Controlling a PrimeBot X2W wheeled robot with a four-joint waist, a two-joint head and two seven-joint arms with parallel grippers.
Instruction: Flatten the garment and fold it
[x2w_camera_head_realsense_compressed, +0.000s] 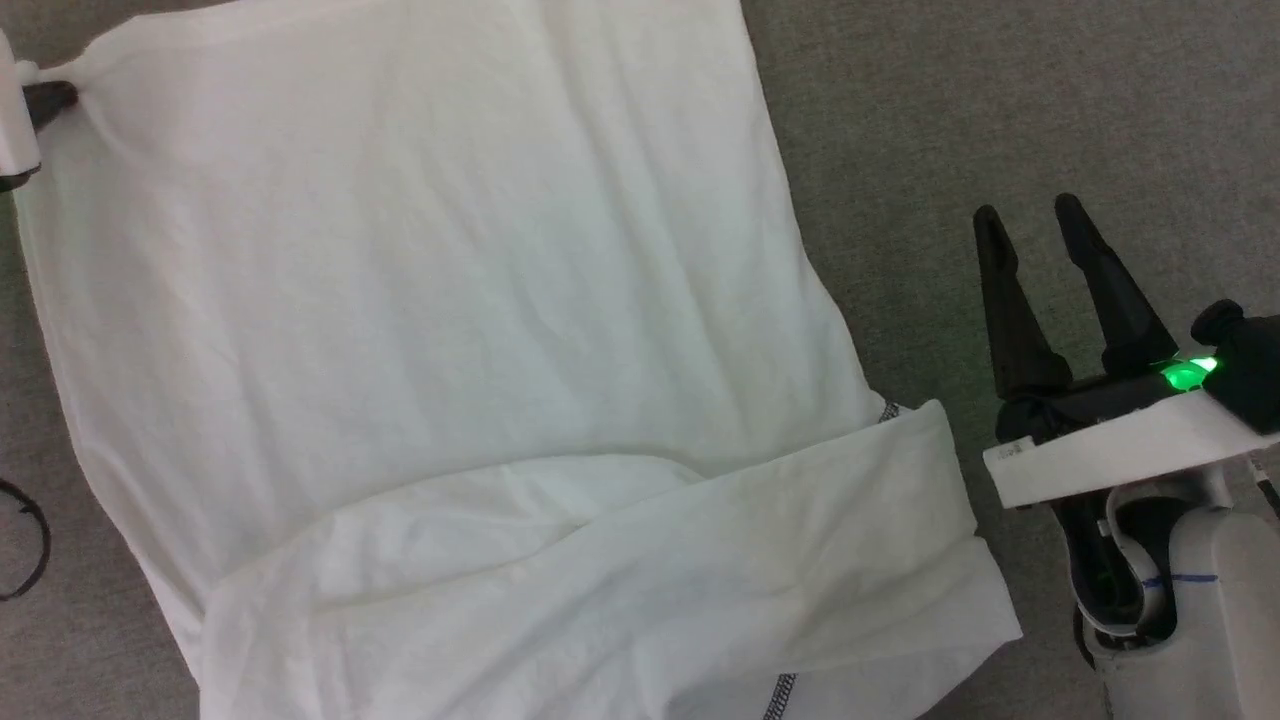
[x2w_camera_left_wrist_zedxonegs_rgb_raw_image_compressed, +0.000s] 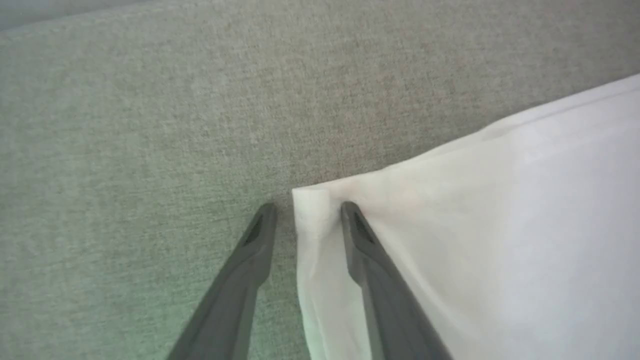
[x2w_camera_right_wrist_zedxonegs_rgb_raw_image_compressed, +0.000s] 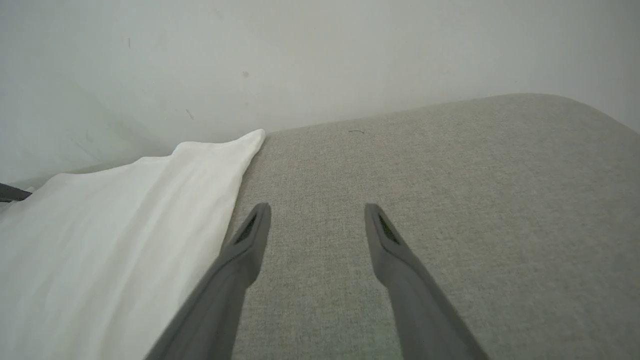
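- The garment (x2w_camera_head_realsense_compressed: 430, 300) lies spread on the grey woven surface (x2w_camera_head_realsense_compressed: 1000, 100). It is mostly flat, and its near part is folded over in a loose band (x2w_camera_head_realsense_compressed: 700, 560).
- It looks light, thin and limp. It should drape and wrinkle rather than hold a shape, and it is likely to drag on the rough weave instead of sliding.
- The left hand (x2w_camera_left_wrist_zedxonegs_rgb_raw_image_compressed: 307, 207) sits astride a far corner with its fingers apart. One finger is on the cloth and the other on the bare surface, so the corner is not pinched.
- The right hand (x2w_camera_head_realsense_compressed: 1030, 212) is wide open and empty, just beside the garment's right edge.
- Corners and stitched hems (x2w_camera_head_realsense_compressed: 780, 695) are the best places to take hold. A pinch there should gather both layers, whereas a mid-panel grab would probably bunch the cloth.
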